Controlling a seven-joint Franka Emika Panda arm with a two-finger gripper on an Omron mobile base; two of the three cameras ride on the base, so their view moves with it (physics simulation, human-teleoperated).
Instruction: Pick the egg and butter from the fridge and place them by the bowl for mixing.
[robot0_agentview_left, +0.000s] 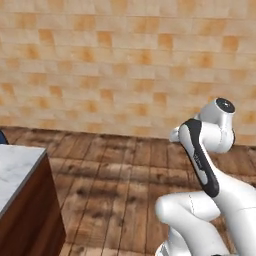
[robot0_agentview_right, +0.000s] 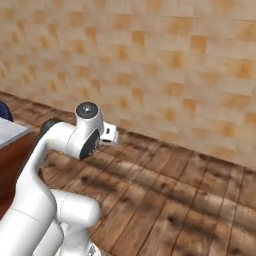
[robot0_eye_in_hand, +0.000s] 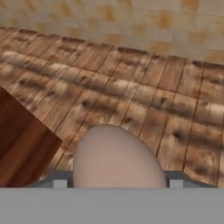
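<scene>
A pale brown, smooth oval egg (robot0_eye_in_hand: 116, 157) sits low in the centre of the hand view, pinched between the gripper (robot0_eye_in_hand: 114, 183), whose grey finger tips (robot0_eye_in_hand: 60, 180) show just beside it on either side. Behind it a wooden plank floor (robot0_eye_in_hand: 144, 100) runs to a tiled wall at the top of the frame. In the left base view a marble-topped, dark wood counter (robot0_agentview_left: 22, 200) fills the lower left corner, and a tan brick-tiled wall (robot0_agentview_left: 125, 65) spans the upper half. The white arm (robot0_agentview_left: 210, 150) rises from the lower right.
</scene>
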